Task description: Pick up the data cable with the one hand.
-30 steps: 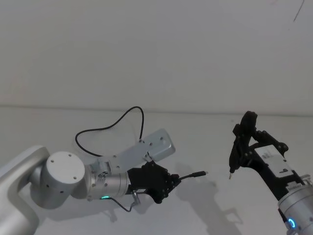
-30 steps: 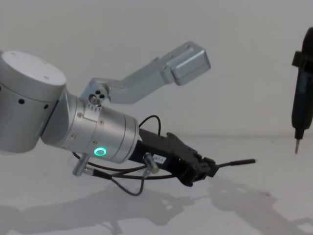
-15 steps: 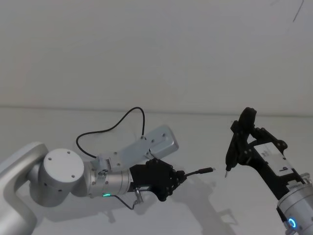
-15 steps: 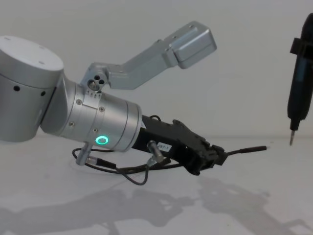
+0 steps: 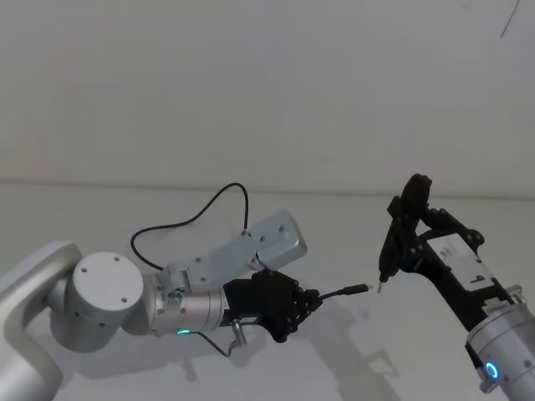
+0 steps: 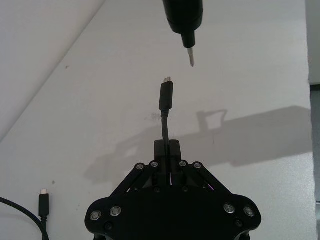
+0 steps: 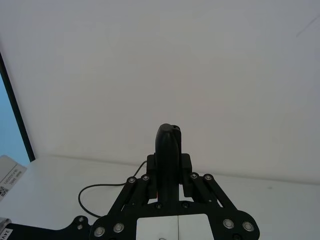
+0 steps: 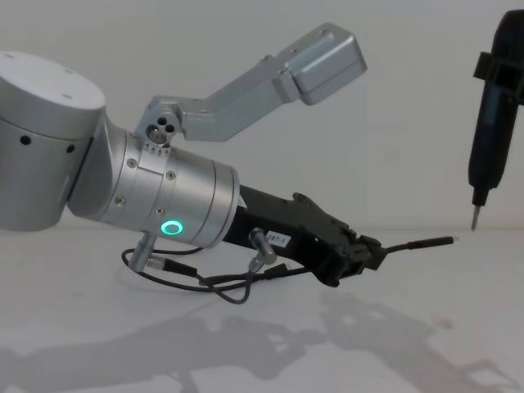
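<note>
The left gripper [image 5: 311, 301] reaches forward just above the white surface [image 5: 334, 225], and its fingers [image 6: 173, 149] are closed narrowly on the data cable [image 5: 188, 219] a little way behind one plug. That plug [image 6: 166, 94] sticks straight out ahead of the fingertips, clear of the surface, as the chest view shows [image 8: 426, 242]. Behind the fingers the cable runs back past the gripper's black body; in the head view it loops wide across the surface beyond the left arm, well away from the fingertips. The cable's other plug [image 6: 44, 204] lies flat on the surface beside the gripper body, back from the fingers.

The right gripper [image 5: 407, 224] is raised off the surface, and its fingers [image 7: 186, 165] are pressed against a slim black tool [image 7: 168, 150], holding it with the thin tip pointing down. That tip [image 6: 189, 57] hangs just ahead of the cable plug held by the left gripper, near it but apart, with a small gap between the two. In the chest view the tool [image 8: 494, 123] stands higher than the left fingers, its tip slightly above the level of the plug.
</note>
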